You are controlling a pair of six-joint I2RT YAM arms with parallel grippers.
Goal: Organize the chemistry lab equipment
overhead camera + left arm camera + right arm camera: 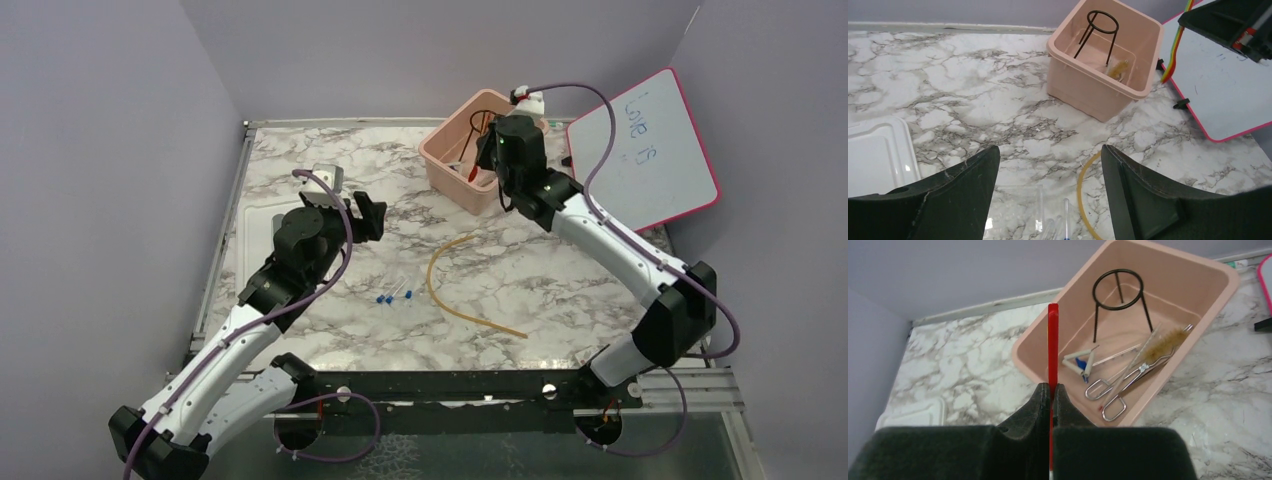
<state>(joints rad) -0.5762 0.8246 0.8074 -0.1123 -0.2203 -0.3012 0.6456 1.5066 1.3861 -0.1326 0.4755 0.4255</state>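
My right jaws are pressed together on a thin red stick (pixel 1053 340), possibly a spatula, though it shows only edge-on. It stands upright from the pinch, and in the top view it hangs over the bin (pixel 1173 270), by the rim nearest my bases.

Inside the bin, the tripod (pixel 1118 290) stands upright on its legs at the far end. Closer to me, the tongs (pixel 1128 382) lie flat on the bottom with their loop handles toward the near wall. A brush (pixel 1163 340) with tan bristles lies across them. Beside these rests a small white triangle (pixel 1087 362) with a blue piece on it.

Out on the desk (pixel 560 290), well apart from the bin, the tube (pixel 432 275) lies in a loose curve between my two arms. Just to its left sit the blue-tipped pieces (pixel 394 297), close together.

My left jaws are spread wide and hold nothing. They hang above the desk, near the blue-tipped pieces and pointed toward the bin. From that wrist I see the tube's bend between my fingers (pixel 1143 200), with a few clear, thin pieces at the lower edge.

A white lid (pixel 255 225) lies flat on the desk to the left of my left arm. The whiteboard (pixel 650 150) rests tilted on the right, just beside the bin.
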